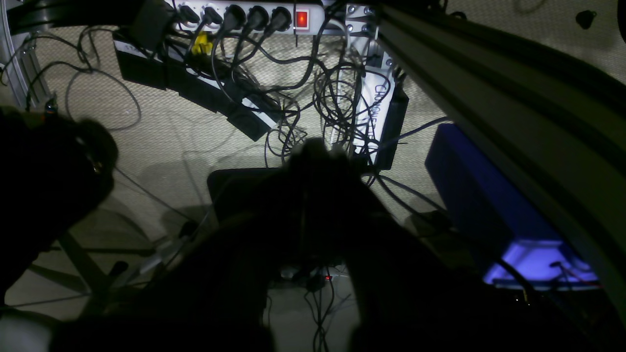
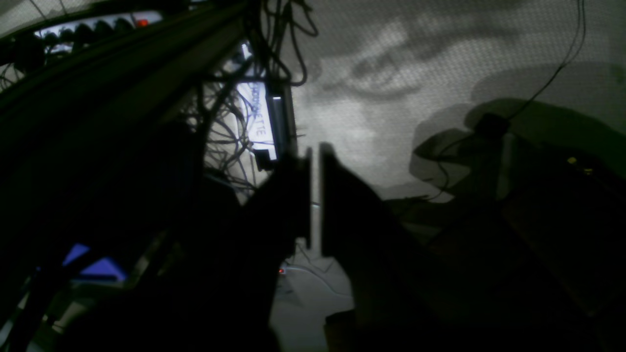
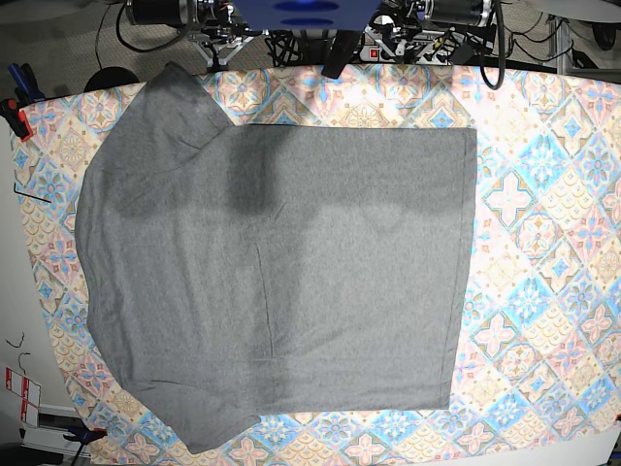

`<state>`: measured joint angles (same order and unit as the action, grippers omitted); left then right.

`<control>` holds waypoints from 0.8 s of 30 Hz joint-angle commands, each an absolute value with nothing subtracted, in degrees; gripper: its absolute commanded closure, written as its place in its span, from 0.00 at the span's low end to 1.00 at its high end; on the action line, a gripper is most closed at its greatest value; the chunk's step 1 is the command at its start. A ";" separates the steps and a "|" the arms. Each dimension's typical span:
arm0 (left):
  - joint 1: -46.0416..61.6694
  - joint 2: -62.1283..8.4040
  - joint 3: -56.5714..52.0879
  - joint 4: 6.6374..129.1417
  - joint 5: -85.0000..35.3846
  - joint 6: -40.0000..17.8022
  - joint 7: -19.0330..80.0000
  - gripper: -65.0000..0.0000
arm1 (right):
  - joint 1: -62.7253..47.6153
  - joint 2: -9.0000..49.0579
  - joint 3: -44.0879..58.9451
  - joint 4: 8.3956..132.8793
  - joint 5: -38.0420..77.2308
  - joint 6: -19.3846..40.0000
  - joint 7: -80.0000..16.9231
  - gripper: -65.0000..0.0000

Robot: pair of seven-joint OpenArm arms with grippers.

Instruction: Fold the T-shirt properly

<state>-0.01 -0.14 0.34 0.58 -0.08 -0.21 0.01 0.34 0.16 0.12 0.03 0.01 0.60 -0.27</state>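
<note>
The heather-grey T-shirt (image 3: pixel 281 272) lies spread flat on the tile-patterned tablecloth (image 3: pixel 543 243). Its straight hem is toward the right and its sleeves reach to the upper left and lower left. Neither gripper is over the table in the base view. In the left wrist view my left gripper (image 1: pixel 318 149) is a dark silhouette with its fingers together, hanging over the floor and cables, holding nothing. My right gripper (image 2: pixel 314 161) shows only a thin slit between its fingers, also over the floor behind the table and holding nothing.
A power strip (image 1: pixel 244 17), tangled cables (image 1: pixel 337 98), a blue box (image 1: pixel 479 195) and a metal frame rail (image 1: pixel 489 98) lie below the grippers. The arm mounts (image 3: pixel 310 15) sit at the table's far edge. A red clamp (image 3: pixel 15 116) grips the left edge.
</note>
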 commanded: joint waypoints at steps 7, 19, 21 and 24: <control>-0.13 -0.22 0.40 0.40 -0.13 0.04 0.22 1.00 | 0.48 0.13 0.13 0.00 0.04 0.40 -0.40 1.00; -0.13 0.13 0.40 0.40 -0.22 0.04 0.31 1.00 | 0.40 0.13 0.13 0.00 0.04 0.40 -0.22 1.00; -0.13 0.04 0.40 0.40 -0.22 0.04 0.31 1.00 | 0.40 0.13 0.04 0.00 0.04 0.40 -0.22 1.00; -0.22 -0.04 0.40 0.48 -0.22 0.04 0.31 1.00 | 0.40 0.13 0.04 0.00 0.04 0.40 -0.13 1.00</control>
